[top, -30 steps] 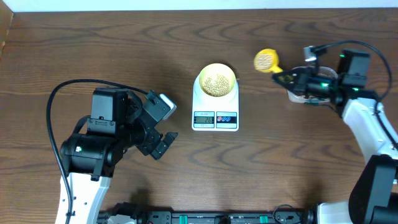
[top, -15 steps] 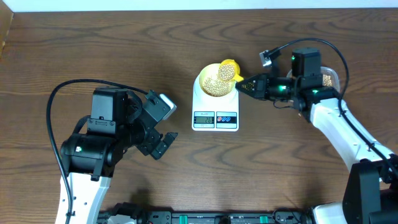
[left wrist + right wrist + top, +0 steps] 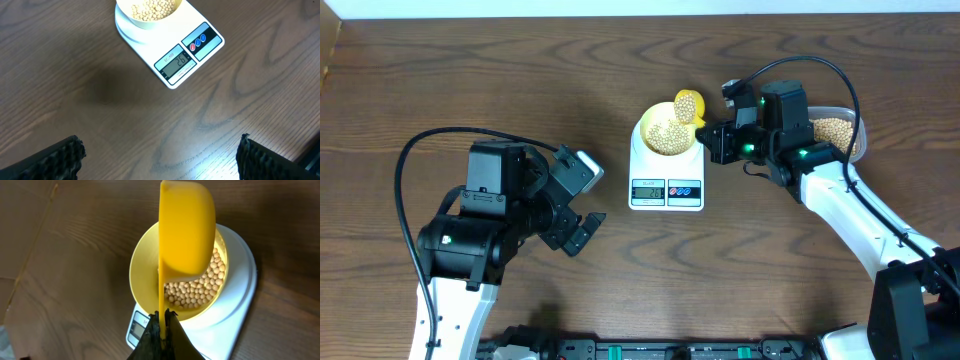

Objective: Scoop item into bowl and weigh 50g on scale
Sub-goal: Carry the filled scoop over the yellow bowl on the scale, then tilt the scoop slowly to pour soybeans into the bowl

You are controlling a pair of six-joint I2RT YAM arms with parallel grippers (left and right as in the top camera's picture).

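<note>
Right gripper (image 3: pixel 161 327) clamped on handle of yellow plastic measuring spoon (image 3: pixel 186 230), tilted directly ahead over small round pale-yellow bowl (image 3: pixel 142 275) of tan round beans (image 3: pixel 200 287) atop white digital scale (image 3: pixel 240 295), reading 26. Left gripper (image 3: pixel 159 155) spread, empty, scale ahead.

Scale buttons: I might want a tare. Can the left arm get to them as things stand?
Probably yes. The left gripper is open and empty, only bare table lies between it and the buttons on the scale, and the right gripper holds the spoon over the bowl, behind that panel.
</note>
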